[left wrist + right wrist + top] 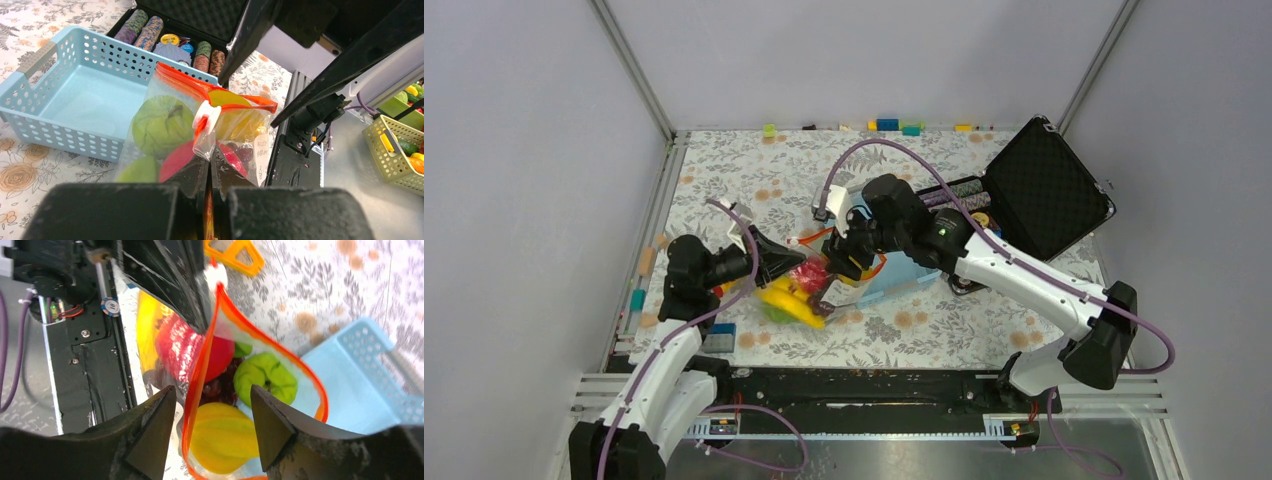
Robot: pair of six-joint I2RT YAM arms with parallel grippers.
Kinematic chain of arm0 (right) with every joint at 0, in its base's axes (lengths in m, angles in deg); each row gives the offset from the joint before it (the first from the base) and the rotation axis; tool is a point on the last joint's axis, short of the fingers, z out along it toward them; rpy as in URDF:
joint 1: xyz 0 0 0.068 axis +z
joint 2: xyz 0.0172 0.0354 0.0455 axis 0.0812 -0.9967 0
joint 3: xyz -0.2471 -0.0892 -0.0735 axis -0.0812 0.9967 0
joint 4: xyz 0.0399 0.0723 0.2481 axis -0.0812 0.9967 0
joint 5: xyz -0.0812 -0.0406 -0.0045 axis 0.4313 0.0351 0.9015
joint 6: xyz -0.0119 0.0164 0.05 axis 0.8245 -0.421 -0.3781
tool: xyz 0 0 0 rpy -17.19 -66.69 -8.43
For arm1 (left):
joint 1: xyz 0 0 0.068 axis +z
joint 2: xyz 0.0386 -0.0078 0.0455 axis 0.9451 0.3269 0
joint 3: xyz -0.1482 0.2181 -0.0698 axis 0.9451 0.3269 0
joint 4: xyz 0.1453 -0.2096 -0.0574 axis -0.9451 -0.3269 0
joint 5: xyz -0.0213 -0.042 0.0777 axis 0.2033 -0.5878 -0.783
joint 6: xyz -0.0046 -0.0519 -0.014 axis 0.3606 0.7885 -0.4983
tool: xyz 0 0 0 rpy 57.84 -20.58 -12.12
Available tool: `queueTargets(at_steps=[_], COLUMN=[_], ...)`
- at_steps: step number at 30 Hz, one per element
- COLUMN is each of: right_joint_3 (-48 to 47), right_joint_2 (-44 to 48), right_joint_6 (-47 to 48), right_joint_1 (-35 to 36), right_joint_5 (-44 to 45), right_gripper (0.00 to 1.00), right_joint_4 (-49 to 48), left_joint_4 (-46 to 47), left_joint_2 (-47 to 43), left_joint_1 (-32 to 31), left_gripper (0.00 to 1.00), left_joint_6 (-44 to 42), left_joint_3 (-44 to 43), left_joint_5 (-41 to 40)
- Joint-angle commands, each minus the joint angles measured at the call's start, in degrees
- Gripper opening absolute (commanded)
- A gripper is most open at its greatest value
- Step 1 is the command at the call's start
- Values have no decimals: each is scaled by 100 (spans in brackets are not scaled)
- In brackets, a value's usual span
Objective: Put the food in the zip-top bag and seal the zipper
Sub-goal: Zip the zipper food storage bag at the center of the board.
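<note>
The clear zip-top bag [816, 292] lies in front of the blue basket and holds the food: yellow banana [225, 437], red apple [220, 352], dark grapes [217, 387] and pale green cabbage head [162, 125]. Its orange-red zipper [196, 390] stands open in a loop, with a white slider [206, 114] at the left end. My left gripper [796, 262] is shut on the bag's end just below the slider, as the left wrist view [214, 152] shows. My right gripper [212, 427] is open above the mouth, its fingers astride one zipper lip; it also shows in the top view [852, 262].
A light-blue basket [75, 95] stands behind the bag. An open black case [1044, 190] with poker chips [145, 32] sits at the back right. An orange triangle [235, 252] lies on the floral cloth. Small blocks [889, 125] line the far edge.
</note>
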Motion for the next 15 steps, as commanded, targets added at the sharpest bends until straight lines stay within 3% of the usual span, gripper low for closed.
queueTargets(at_steps=[1, 15], right_joint_3=[-554, -1878], right_joint_2=[100, -1084], right_joint_6=[1056, 1010], right_joint_1=[-6, 54], right_joint_5=[-951, -1381], right_gripper=[67, 70], right_joint_4=[-20, 183], left_joint_4=[506, 366], left_joint_2=[-266, -434], left_joint_1=[-31, -56], left_gripper=[0, 0], left_joint_6=[-177, -209], left_joint_3=[25, 34], left_joint_5=[269, 244])
